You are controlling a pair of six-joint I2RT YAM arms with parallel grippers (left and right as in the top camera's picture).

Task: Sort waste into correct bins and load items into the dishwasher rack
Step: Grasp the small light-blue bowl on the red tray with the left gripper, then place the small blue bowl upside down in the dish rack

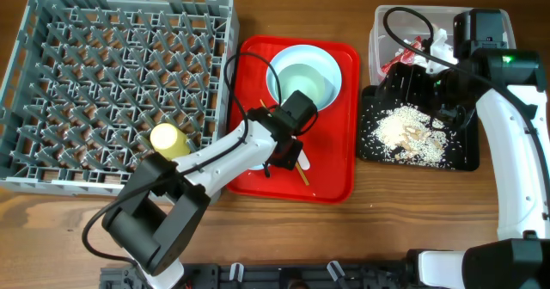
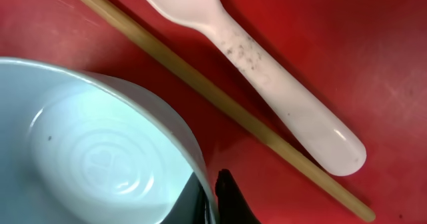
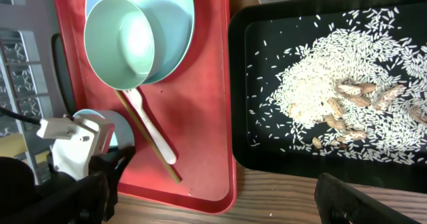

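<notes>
Overhead: left end effector (image 1: 284, 147) over the red tray (image 1: 335, 177), dishwasher rack (image 1: 26, 83) to its left.
Left wrist: it narrowly pinches the pale bowl (image 2: 100, 151) at the rim. The chopstick (image 2: 220, 99) and fork (image 2: 287, 111) lie just beyond, with bare tray past them.
Right wrist: right end effector (image 3: 215, 184) spread wide, black tray (image 3: 237, 84) just to its right.

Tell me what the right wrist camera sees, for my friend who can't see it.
A black tray holds spilled rice and scraps. Beside it, a red tray carries a pale blue-green bowl nested in a bigger dish, plus a white fork and a chopstick.
</notes>
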